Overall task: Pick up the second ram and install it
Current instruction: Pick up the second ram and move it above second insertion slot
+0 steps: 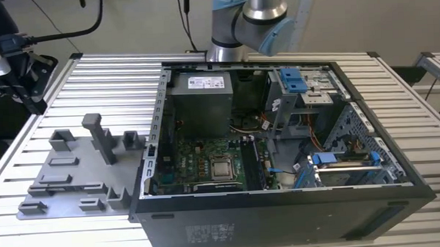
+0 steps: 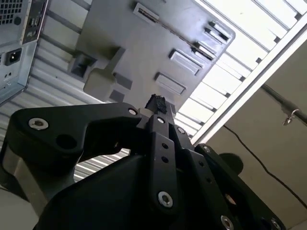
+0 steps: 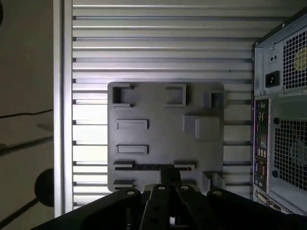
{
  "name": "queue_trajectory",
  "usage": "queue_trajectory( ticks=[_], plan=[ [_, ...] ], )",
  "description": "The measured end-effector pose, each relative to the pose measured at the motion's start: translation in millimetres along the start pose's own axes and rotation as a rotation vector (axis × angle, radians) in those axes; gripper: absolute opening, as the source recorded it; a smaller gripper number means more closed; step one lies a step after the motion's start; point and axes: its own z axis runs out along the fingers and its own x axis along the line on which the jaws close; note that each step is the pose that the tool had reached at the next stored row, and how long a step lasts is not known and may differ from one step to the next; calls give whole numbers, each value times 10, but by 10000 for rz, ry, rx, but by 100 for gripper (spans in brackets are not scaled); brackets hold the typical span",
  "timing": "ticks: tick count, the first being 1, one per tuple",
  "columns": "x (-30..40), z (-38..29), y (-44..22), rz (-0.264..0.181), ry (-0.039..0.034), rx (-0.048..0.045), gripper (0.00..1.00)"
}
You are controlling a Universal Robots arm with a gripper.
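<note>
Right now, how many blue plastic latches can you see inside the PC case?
2. The far blue latch is near the arm; the near blue latch is toward the exterior view's right. Others may be hidden.

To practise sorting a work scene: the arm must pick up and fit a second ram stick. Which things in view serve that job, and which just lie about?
Job: pincer; grey tray; second ram, probably the thin dark strip in the tray's long slot; open computer case; motherboard.

Lying about: power supply; drive bay with blue latch; slatted table.
</note>
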Motion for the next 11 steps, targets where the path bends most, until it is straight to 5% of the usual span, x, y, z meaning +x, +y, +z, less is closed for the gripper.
queue_trajectory(
  ticks=[11],
  plan=[
    [-1, -1, 0, -1500, 19, -23, 11]
  ],
)
